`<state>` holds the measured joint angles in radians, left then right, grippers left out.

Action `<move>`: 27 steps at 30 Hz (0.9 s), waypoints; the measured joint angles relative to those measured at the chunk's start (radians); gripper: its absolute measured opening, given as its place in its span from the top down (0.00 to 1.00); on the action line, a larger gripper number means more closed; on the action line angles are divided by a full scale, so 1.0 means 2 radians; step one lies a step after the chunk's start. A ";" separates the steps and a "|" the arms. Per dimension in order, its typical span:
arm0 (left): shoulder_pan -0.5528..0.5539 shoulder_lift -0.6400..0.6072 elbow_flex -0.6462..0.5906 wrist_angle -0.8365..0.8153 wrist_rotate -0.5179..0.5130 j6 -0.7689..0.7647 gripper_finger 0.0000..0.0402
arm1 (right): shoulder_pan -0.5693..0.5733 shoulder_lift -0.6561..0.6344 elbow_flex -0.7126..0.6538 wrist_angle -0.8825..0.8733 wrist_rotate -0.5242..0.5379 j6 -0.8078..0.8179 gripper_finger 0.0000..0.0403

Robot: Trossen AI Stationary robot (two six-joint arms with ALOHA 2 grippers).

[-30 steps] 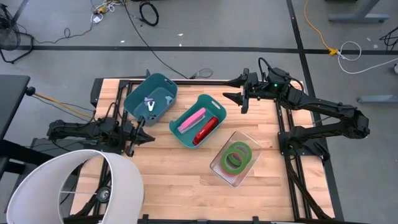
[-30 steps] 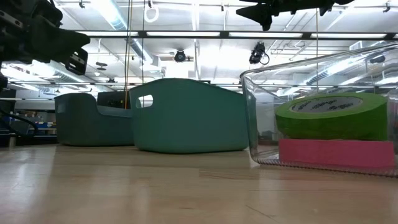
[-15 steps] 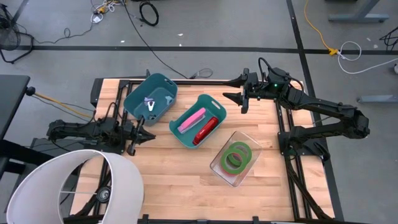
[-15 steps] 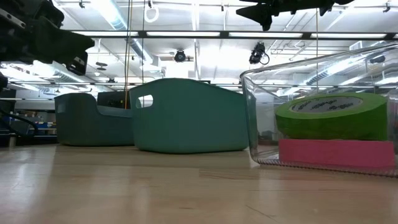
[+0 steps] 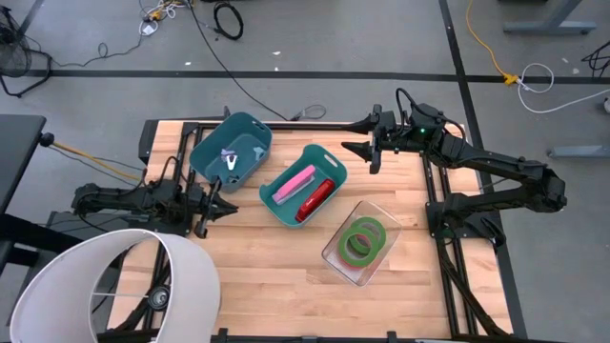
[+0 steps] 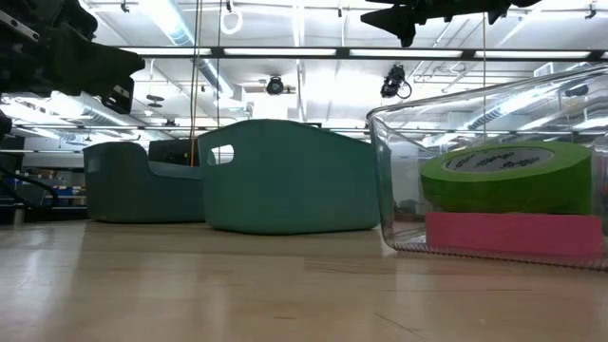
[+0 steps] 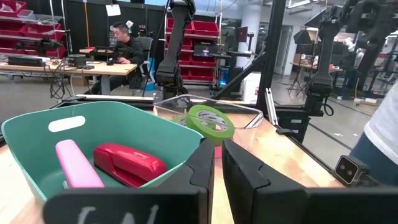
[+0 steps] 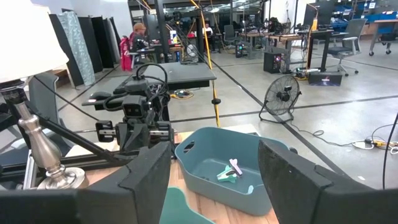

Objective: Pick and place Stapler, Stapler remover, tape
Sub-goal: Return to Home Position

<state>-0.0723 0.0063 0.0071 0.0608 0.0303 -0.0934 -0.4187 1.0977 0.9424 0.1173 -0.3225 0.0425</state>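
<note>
A red stapler and a pink stapler lie in the teal bin at mid-table. A staple remover lies in the blue-grey bin at the far left. The green tape roll rests on the pink one in a clear container. My left gripper is shut and empty, left of the teal bin. My right gripper is open and empty, above the table's far right.
A white lamp shade covers the table's near left corner. The arm frames stand along the left and right table edges. Bare wood lies along the near edge. A person sits in the room behind the table.
</note>
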 joint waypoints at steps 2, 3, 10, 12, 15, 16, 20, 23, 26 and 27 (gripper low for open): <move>0.000 0.000 0.000 0.000 0.000 0.000 0.91 | 0.000 0.000 0.000 0.000 0.000 0.000 0.41; 0.000 0.000 0.000 0.000 0.000 0.000 0.91 | 0.000 0.000 0.000 0.000 0.000 0.000 0.41; 0.000 0.000 0.000 0.001 0.000 0.000 0.91 | 0.000 -0.006 -0.002 0.000 0.000 0.000 0.41; 0.000 0.000 0.000 0.001 0.000 0.000 0.91 | 0.000 -0.007 -0.002 0.000 0.000 0.000 0.41; 0.000 0.000 0.000 0.001 0.000 0.000 0.91 | 0.000 -0.012 -0.002 -0.002 0.000 0.000 0.41; 0.000 0.000 0.000 0.001 0.000 0.000 0.91 | 0.000 -0.015 -0.002 -0.001 0.000 0.000 0.41; 0.000 0.000 0.000 0.001 0.000 0.000 0.91 | 0.007 -0.027 -0.002 0.026 0.000 0.046 0.41; 0.000 0.000 0.000 0.001 0.000 0.000 0.91 | 0.017 -0.039 -0.002 0.053 0.000 0.075 0.41; 0.000 0.000 0.000 0.001 0.000 0.000 0.91 | 0.034 -0.050 -0.002 0.062 0.000 0.057 0.41; 0.000 0.000 0.000 0.001 0.000 0.000 0.91 | 0.042 -0.054 -0.002 0.061 0.000 0.046 0.41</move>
<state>-0.0723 0.0063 0.0071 0.0631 0.0303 -0.0929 -0.3340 0.9905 0.9375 0.2393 -0.3222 0.1352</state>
